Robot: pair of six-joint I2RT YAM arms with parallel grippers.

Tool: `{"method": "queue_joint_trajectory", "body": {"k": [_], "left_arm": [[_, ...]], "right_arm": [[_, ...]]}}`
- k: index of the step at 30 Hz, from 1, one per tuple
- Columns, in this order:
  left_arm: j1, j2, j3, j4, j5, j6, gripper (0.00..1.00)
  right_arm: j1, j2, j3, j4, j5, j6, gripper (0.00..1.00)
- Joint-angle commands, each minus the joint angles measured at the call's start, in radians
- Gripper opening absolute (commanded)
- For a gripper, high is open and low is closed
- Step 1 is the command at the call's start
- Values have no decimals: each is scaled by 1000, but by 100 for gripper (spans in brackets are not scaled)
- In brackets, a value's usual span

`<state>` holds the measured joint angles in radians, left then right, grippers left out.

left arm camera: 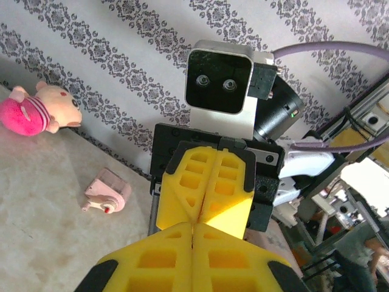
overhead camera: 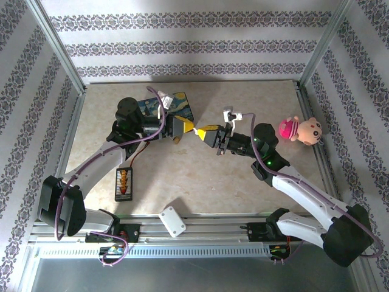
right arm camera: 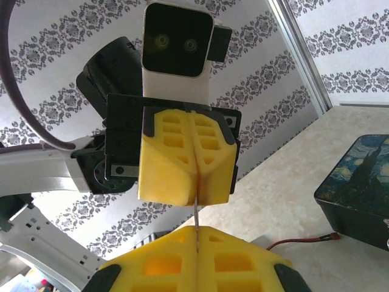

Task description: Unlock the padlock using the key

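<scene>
Key [right arm camera: 196,216]: slim dark sliver, seen edge-on and upright, rising from the closed seam of the right pincer [right arm camera: 196,237] to the tip of the left pincer [right arm camera: 196,196]. Thin reddish string [right arm camera: 304,241] trails over the tabletop [right arm camera: 285,201], its free end near the painted box [right arm camera: 358,182].

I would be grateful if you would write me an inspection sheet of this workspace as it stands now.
Surface: beige marbled table, no spills seen.
Job's things: a thin sliver bridges the gripper tips, perhaps the key; too small to tell.
Clutter: starry-night box, striped bar, white block, plush doll, small pink toy.
Grippers: left gripper and right gripper both shut, tip to tip beside the box.
Cables: purple cable on the arms; thin red cord on the table near the box.
Surroundings: patterned wallpaper, metal frame post.
</scene>
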<state>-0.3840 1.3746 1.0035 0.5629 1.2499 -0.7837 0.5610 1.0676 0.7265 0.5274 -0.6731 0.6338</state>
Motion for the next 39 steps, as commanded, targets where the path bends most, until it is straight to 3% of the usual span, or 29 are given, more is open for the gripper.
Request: {"method": "queue_joint_trajectory", "body": {"k": [1, 5, 8, 22, 39], "left_arm": [[3, -21, 9, 49, 12, -9, 0], [4, -34, 13, 48, 1, -13, 0], [3, -41, 13, 37, -1, -6, 0], [3, -33, 8, 60, -8, -26, 0], [3, -37, 1, 72, -9, -36, 0]], "right_arm": [[11, -4, -8, 43, 9, 12, 4], [10, -1, -18, 53, 20, 22, 32], [11, 0, -28, 81, 18, 32, 36], [33, 53, -12, 136, -3, 44, 37], [25, 28, -31, 137, 15, 46, 16]]}}
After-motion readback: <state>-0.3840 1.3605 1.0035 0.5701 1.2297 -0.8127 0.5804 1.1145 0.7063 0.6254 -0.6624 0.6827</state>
